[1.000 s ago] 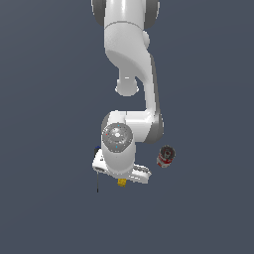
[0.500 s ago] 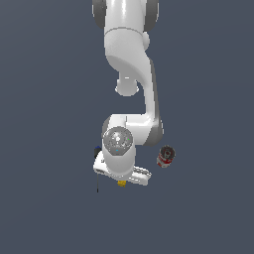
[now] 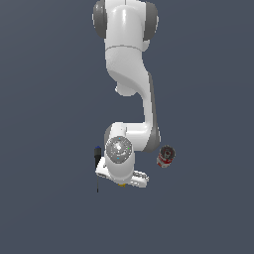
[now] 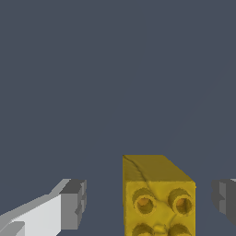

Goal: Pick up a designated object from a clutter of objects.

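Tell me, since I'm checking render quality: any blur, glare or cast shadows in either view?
Exterior view: flat, even light, soft shading on the white arm, no clear cast shadows, the can small and coarse. Wrist view: sharp, no glare; the yellow brick shows blotchy texture, cut off by the frame edge, between the open gripper fingers.
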You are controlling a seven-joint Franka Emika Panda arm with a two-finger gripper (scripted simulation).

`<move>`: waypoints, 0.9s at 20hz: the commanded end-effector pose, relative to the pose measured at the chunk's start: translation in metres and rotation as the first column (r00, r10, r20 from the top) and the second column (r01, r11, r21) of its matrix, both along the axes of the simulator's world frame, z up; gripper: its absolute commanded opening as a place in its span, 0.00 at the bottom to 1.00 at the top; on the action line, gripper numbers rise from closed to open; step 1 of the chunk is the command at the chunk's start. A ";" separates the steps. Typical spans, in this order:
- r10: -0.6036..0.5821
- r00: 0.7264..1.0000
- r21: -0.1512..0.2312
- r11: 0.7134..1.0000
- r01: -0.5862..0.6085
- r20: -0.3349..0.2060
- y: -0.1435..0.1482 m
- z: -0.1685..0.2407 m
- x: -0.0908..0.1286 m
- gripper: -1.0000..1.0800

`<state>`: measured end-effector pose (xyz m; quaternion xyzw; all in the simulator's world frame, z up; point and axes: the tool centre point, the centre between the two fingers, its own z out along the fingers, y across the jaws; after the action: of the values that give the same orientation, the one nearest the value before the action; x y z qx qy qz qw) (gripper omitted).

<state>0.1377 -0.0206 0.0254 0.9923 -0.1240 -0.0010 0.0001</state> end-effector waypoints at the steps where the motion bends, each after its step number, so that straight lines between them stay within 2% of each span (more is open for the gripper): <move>1: 0.000 1.000 0.000 1.000 0.000 0.002 0.000 -0.004 0.001 0.96; 3: 0.000 1.000 0.000 1.000 0.000 0.002 0.000 -0.004 0.002 0.96; 4: 0.000 1.000 0.000 1.000 0.000 0.002 0.000 -0.004 0.002 0.00; 18: 0.000 1.000 0.000 1.000 0.000 0.002 0.001 0.000 0.001 0.00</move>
<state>0.1383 -0.0204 0.0233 0.9923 -0.1241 -0.0007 0.0001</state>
